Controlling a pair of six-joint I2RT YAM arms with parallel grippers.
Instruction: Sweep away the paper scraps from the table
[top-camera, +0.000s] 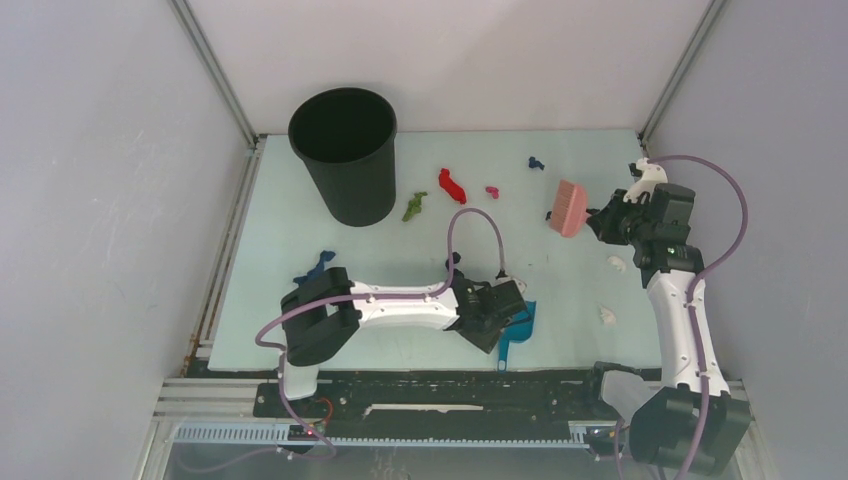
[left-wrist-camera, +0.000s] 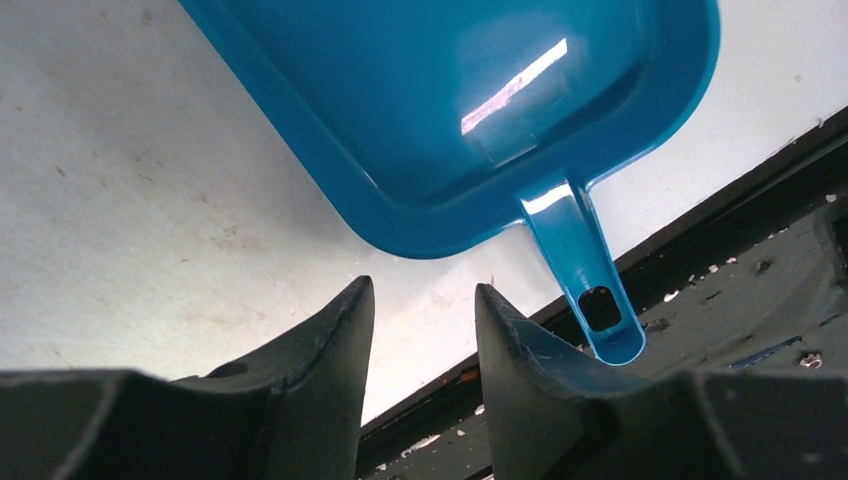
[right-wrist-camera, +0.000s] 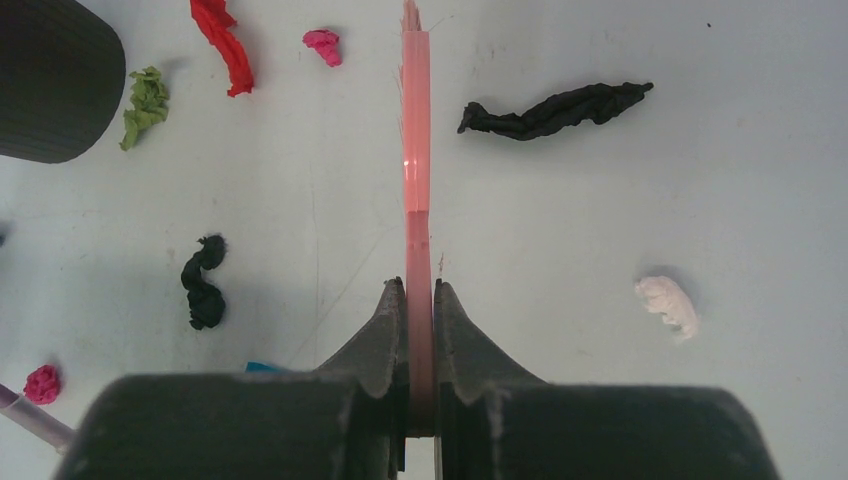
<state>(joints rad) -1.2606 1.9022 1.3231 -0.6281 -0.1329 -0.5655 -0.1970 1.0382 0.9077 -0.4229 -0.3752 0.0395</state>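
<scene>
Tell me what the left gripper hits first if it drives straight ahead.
Probably the blue dustpan: its rear wall, beside the handle, lies dead ahead of the left gripper. Height above the table is unclear.

Bright, even light; soft shadows on table (top-camera: 280, 240), glare on dustpan (left-wrist-camera: 510, 90).
</scene>
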